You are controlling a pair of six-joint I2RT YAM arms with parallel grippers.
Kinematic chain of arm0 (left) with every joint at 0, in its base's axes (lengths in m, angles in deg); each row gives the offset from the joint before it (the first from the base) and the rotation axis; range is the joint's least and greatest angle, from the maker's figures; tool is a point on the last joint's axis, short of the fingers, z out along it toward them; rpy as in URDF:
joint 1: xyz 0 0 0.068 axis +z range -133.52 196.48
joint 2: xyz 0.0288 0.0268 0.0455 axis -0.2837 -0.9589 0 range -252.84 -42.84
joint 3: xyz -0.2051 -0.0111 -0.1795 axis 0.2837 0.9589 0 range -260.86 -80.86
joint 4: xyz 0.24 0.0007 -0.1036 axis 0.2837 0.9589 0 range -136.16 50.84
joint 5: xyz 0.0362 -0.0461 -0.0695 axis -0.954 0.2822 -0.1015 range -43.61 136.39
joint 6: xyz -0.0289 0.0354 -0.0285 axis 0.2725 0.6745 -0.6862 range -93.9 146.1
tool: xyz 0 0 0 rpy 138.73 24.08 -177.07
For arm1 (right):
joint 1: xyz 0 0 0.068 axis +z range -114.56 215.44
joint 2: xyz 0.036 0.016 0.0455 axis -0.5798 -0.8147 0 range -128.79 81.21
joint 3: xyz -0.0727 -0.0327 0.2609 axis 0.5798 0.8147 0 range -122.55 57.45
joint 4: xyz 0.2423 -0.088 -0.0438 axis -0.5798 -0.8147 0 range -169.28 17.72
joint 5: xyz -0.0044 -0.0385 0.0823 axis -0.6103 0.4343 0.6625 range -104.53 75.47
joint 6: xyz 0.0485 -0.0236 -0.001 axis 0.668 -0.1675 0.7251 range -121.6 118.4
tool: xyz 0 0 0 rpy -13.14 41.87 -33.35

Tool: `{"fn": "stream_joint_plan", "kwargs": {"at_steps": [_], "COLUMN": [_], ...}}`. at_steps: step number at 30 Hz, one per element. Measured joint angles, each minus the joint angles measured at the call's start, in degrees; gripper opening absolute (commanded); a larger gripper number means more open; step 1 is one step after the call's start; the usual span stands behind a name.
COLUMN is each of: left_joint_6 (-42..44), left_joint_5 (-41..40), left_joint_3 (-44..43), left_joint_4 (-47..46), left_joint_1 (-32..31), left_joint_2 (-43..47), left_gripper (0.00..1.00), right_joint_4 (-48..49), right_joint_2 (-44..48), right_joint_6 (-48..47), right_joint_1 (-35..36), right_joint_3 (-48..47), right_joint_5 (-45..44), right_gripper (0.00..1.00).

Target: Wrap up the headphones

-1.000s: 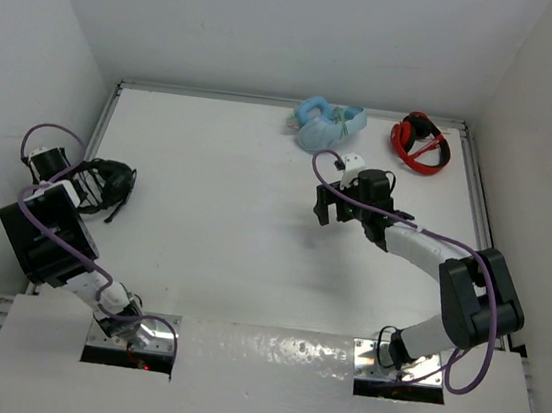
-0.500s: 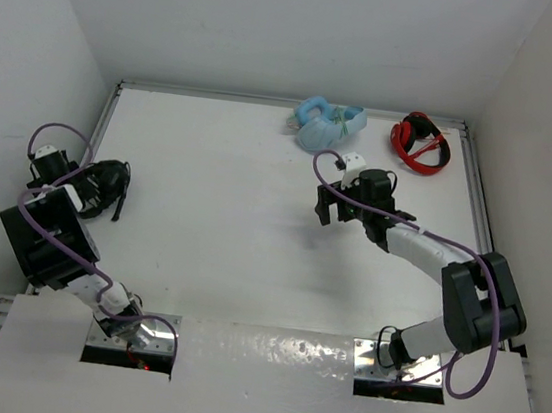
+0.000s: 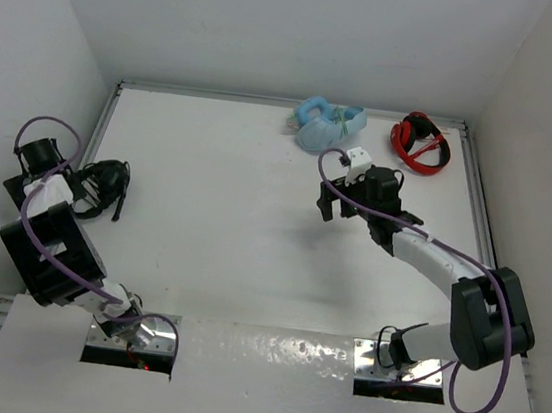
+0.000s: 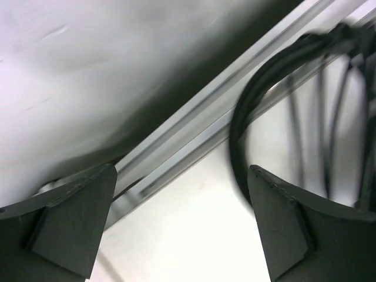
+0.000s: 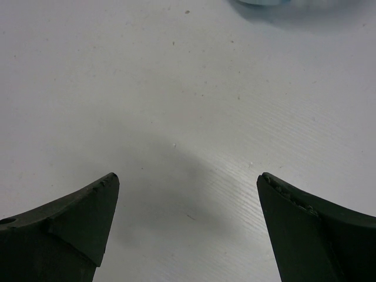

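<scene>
black headphones point(image 3: 105, 186) at the table's point(image 3: 224, 220) left edge, both grippers spread and holding nothing

the white table carries the headphones by its left rail, just beside the left gripper point(image 4: 181, 173), whose fingers stand wide apart; a black arc of the headset curves close past one finger. the right gripper point(image 5: 187, 176) hangs mid-table, fingers parted over the white surface.

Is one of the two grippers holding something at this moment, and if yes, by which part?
Nothing is held. The left gripper has its jaws open, with the black band of the headphones beside one finger, not clamped. The right gripper is open above the table.
</scene>
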Motion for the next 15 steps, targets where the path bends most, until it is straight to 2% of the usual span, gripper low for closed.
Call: {"fn": "stream_joint_plan", "kwargs": {"at_steps": [7,15], "left_joint_6": [6.88,14.32], "left_joint_5": [-3.98,-4.20], "left_joint_3": [1.86,17.51], "left_joint_4": [7.30,10.73], "left_joint_1": [1.53,1.92], "left_joint_2": [5.70,15.43], "left_gripper": [0.99,1.00], "right_joint_4": [-1.97,-8.11], "right_joint_2": [5.25,15.82], "right_joint_6": [3.02,8.94], "right_joint_1": [0.00,0.00], "right_joint_3": [0.00,2.73], "right_joint_5": [-2.95,-5.20], "right_gripper": [0.99,0.99]}}
